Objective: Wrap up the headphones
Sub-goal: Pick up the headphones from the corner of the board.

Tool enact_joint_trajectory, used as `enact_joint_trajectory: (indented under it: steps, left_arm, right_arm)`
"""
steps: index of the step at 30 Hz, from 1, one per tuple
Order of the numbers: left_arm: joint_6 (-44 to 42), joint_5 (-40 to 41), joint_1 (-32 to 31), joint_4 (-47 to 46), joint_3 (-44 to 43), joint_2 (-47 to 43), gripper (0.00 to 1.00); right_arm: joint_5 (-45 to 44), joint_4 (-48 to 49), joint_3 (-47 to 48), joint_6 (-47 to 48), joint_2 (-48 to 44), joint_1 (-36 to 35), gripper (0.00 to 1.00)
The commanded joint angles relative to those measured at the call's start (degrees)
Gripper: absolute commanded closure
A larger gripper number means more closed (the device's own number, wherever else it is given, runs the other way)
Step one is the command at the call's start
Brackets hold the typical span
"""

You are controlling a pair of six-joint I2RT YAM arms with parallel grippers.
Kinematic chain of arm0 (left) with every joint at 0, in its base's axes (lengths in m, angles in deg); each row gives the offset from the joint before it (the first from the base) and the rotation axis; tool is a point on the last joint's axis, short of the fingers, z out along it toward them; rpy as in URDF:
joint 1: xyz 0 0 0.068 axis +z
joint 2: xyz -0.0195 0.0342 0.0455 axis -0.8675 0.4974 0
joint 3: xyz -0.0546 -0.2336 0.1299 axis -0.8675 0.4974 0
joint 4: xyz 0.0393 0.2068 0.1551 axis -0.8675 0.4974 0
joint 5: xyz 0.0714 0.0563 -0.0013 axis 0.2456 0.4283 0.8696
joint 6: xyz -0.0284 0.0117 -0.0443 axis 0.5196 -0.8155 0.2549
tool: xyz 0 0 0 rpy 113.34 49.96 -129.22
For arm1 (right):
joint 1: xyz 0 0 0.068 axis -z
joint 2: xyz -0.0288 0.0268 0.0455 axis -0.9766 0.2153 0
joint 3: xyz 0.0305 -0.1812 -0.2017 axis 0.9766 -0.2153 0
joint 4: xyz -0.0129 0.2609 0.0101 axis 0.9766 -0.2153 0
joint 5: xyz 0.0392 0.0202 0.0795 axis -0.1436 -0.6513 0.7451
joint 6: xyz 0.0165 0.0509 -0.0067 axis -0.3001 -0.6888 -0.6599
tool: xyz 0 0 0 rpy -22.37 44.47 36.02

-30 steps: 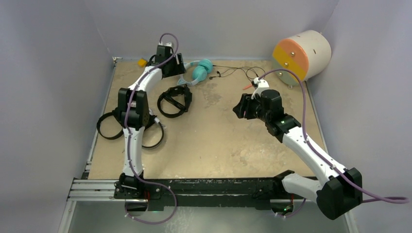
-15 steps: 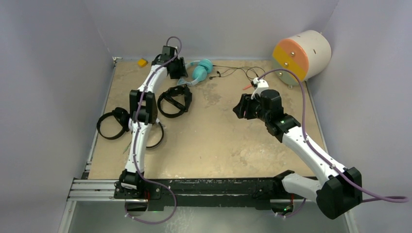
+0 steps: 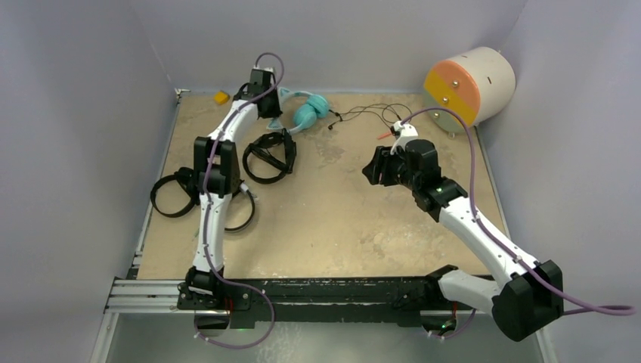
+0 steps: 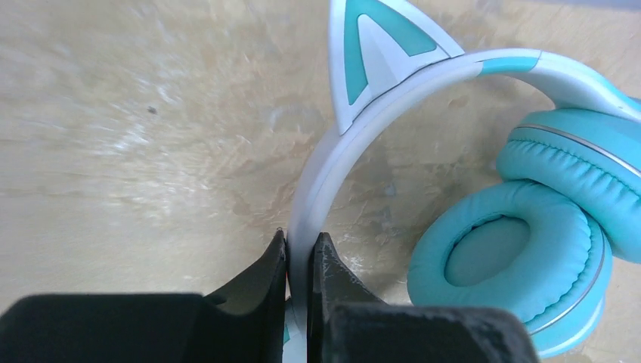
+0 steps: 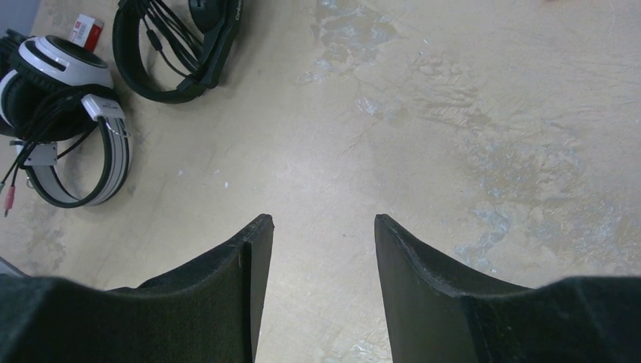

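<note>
The left pincer (image 4: 302, 243) clamps the headband of the teal cat-ear headset (image 4: 529, 249); the right pincer (image 5: 323, 227) hangs apart, empty, over the surface (image 5: 453, 113).

Far left: cat-ear headset (image 3: 306, 112) on the table (image 3: 340, 219), band between the fingers of the left gripper (image 4: 302, 243).
Before it: second headset (image 3: 289, 151).
Left edge: two more headsets (image 5: 60, 64), side by side.
Far right corner: drum (image 3: 469, 83).
Far middle: cable (image 3: 363, 113), right of the cat-ear headset.
</note>
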Motion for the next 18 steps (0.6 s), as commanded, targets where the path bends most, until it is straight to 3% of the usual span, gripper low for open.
enact_joint_trajectory:
  steps: [1, 9, 18]
  left_arm:
    - [-5.48, 8.16, -3.11, -14.17, 1.31, -17.1, 1.0]
    - [-9.81, 14.43, -12.13, -22.04, 18.84, -35.42, 1.0]
    - [0.86, 18.08, -22.99, -23.89, 42.23, -53.52, 1.0]
  right_arm:
    - [0.53, 0.63, -0.11, 0.02, -3.72, 0.08, 0.45]
    - [-1.21, -3.87, 0.18, 1.08, -9.67, 0.07, 0.45]
    - [-1.56, -10.62, 1.61, 1.14, -19.88, 0.09, 0.44]
